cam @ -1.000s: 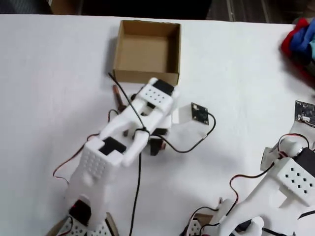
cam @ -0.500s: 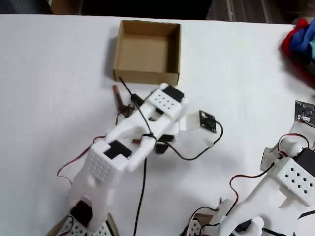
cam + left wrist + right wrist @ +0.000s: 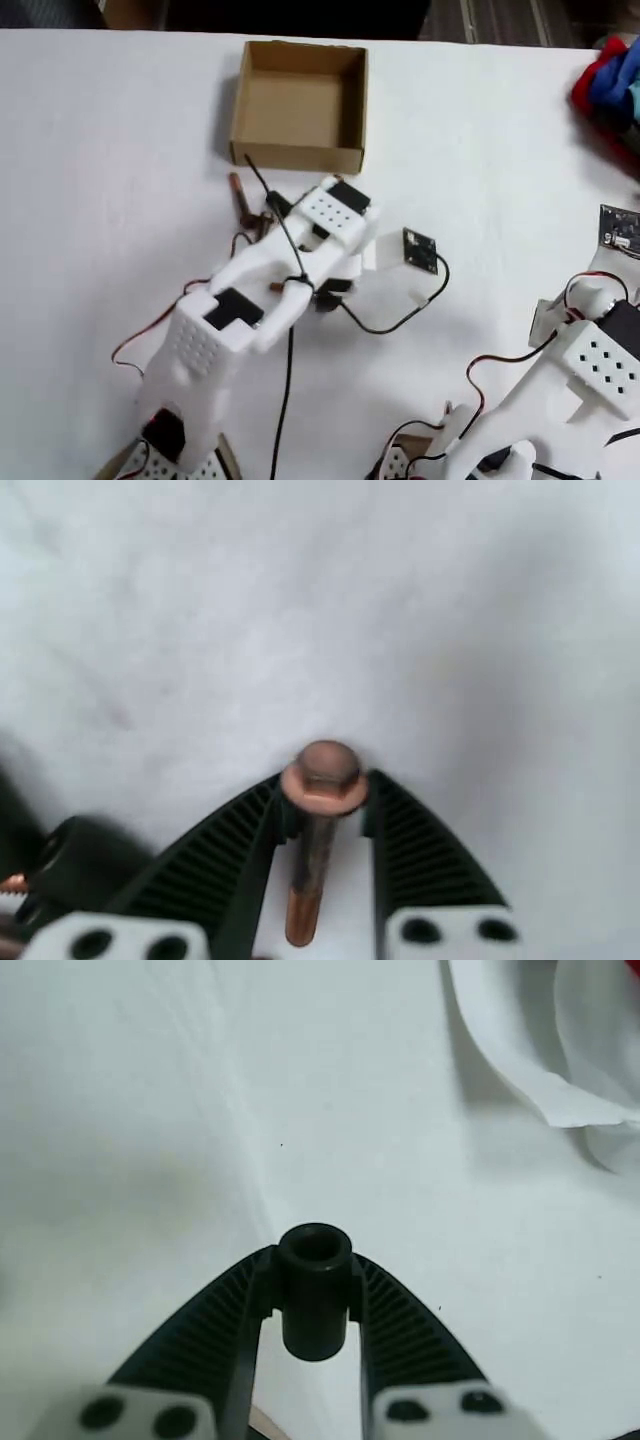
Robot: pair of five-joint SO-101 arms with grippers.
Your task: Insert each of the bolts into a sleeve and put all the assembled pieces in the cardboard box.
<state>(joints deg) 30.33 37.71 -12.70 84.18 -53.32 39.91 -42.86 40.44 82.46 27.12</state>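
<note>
My left gripper [image 3: 323, 792] is shut on a copper bolt [image 3: 318, 810], its hex head past the fingertips, just above the white table. In the high view the left arm [image 3: 300, 250] lies in front of the open cardboard box [image 3: 300, 100], which holds nothing. A loose copper bolt [image 3: 238, 196] rests on the table beside that arm. A black sleeve [image 3: 62, 858] lies close beside the left gripper. My right gripper [image 3: 314, 1280] is shut on a black sleeve [image 3: 314, 1305], bore facing outward. The right arm [image 3: 590, 370] sits at the front right.
A heap of coloured cloth [image 3: 610, 75] lies at the far right edge. Red and black cables [image 3: 285, 400] trail from the left arm across the table. A white part [image 3: 545, 1050] lies on the table beyond the right gripper.
The left arm's wrist has shifted a little to the right and toward the front, away from the box. The right arm has not moved.
</note>
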